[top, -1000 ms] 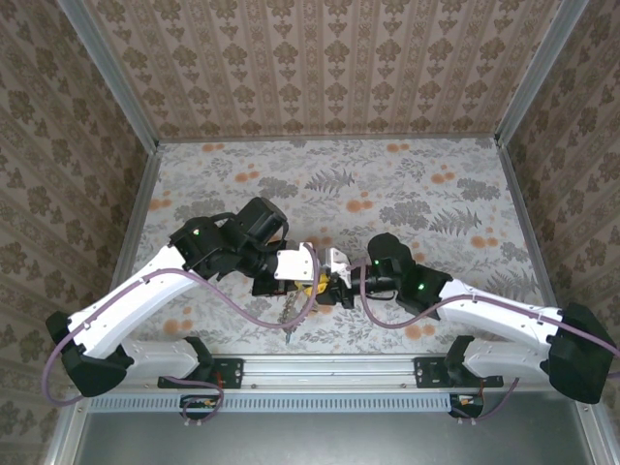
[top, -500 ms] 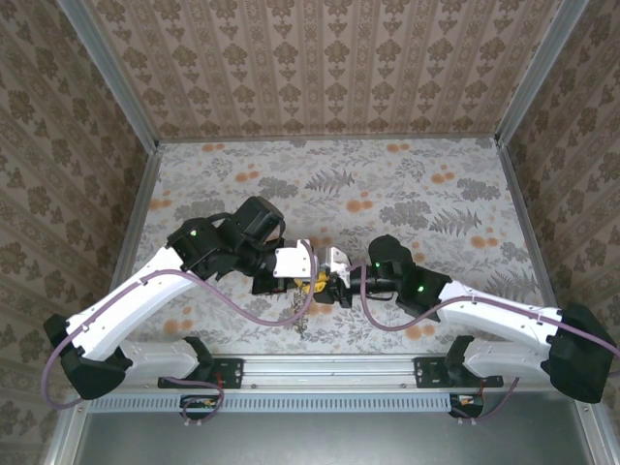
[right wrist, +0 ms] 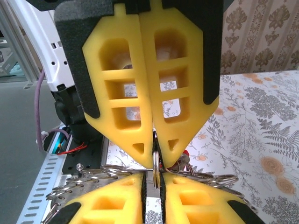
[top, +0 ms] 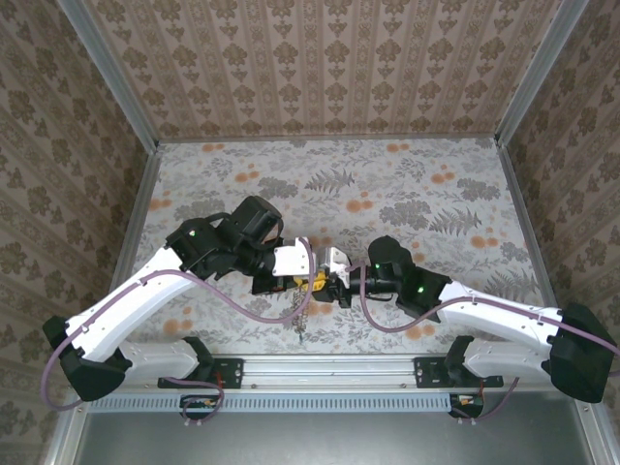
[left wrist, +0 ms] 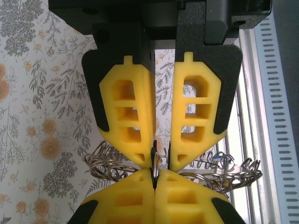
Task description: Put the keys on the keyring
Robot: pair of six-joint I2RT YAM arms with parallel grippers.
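My two grippers meet tip to tip well above the table's near middle, the left gripper (top: 310, 282) facing the right gripper (top: 329, 287). The keyring (left wrist: 107, 163), a silvery chain of wire loops, spreads out to both sides of the yellow tips and hangs down toward the rail (top: 300, 322). In the left wrist view my left gripper (left wrist: 162, 158) has one thin loop standing edge-on between its pads, and the right gripper (left wrist: 155, 175) has its parted tips around that same loop from the top of the view. A red key head (right wrist: 187, 155) peeks out behind the left gripper. A bit of blue (left wrist: 225, 159) shows among the loops.
The flowered tabletop (top: 387, 184) stretches away behind the arms, walled by patterned panels on three sides. A metal rail (top: 329, 368) runs along the near edge directly under the hanging chain.
The dangling end of the keyring has swung a little to the right. Both grippers have stayed tip to tip with only a slight shift.
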